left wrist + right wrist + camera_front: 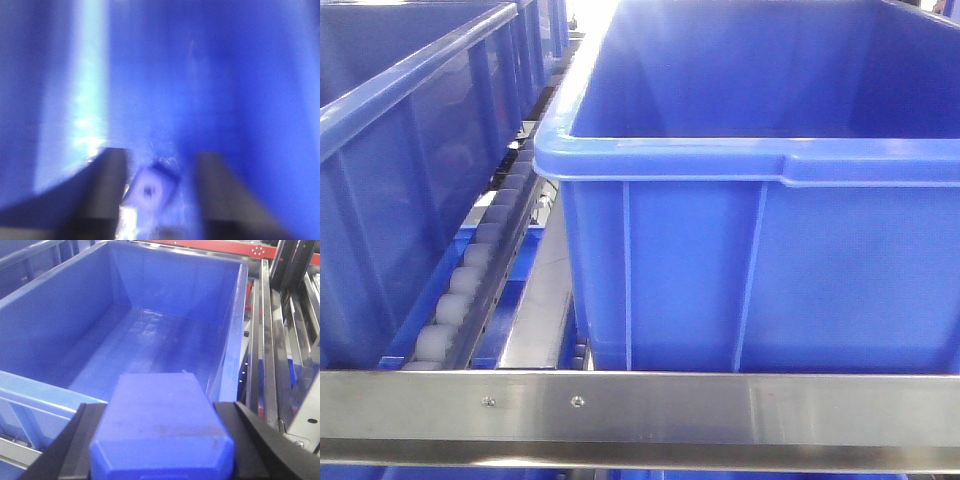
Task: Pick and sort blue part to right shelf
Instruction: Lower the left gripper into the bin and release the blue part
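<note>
While the right tool [160,440] was clamped on a blue octagonal plastic block [161,432], it was held at the near rim of a large blue open-top plastic crate [30,315] on the right shelf [640,405]. Left tool [157,192] fingers were seen apart around a small blurred blue part [150,187].

No lettering, label, brand or number can be read in any view. The blue crates [750,270] and the steel front rail [640,405] bear none.

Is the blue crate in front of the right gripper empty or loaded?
Empty as far as visible: the right wrist view shows the blue crate with bare floor, while the right gripper holds the blue part before its rim.
</note>
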You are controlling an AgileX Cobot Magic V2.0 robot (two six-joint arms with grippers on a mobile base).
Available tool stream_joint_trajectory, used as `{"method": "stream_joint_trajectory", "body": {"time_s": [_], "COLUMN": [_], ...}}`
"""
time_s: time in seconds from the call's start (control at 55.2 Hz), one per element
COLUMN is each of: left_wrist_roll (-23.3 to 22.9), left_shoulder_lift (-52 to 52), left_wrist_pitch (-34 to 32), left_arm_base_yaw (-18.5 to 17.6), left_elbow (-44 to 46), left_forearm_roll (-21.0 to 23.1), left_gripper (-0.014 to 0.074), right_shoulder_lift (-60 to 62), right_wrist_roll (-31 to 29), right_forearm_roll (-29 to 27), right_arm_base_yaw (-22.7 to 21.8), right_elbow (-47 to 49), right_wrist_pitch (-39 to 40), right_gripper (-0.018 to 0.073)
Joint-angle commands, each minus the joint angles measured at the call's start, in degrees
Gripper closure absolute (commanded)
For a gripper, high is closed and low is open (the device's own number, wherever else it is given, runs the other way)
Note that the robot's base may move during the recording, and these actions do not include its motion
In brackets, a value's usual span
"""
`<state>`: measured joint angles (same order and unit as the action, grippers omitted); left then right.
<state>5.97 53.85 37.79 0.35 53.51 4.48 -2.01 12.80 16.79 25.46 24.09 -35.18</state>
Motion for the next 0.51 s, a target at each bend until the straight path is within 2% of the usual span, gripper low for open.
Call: {"method": "stream_joint_trajectory", "body": {"time_s": [0.0,0.054,0.254,0.489], "left_wrist_roll": [-0.06,-0.06,-0.06,-0.06], "left_shoulder_lift": [-8.93,-13.49,-26.49,-34.74], "left_wrist_pitch": [-6.66,-7.41,-6.41,-5.32], "left_arm_base_yaw": [0.13,0.13,0.13,0.13], "left_elbow": [-3.28,-6.13,-13.47,-18.37], "left_forearm_roll": [0.48,0.48,0.48,1.19], "left_gripper": [0.0445,0.0478,0.0472,0.0472], "right_shoulder_lift": [-0.80,-1.21,-9.53,-32.41], "right_wrist_roll": [-0.26,-0.26,-0.26,-0.21], "right_forearm_roll": [1.31,1.31,-1.46,-5.33], "right_arm_base_yaw": [-0.18,-0.18,-0.18,-0.18], "right_elbow": [1.64,1.74,6.70,22.41], "right_wrist_pitch": [4.64,4.58,3.62,-0.70], "right_gripper": [0.0404,0.0404,0.0404,0.0404]}}
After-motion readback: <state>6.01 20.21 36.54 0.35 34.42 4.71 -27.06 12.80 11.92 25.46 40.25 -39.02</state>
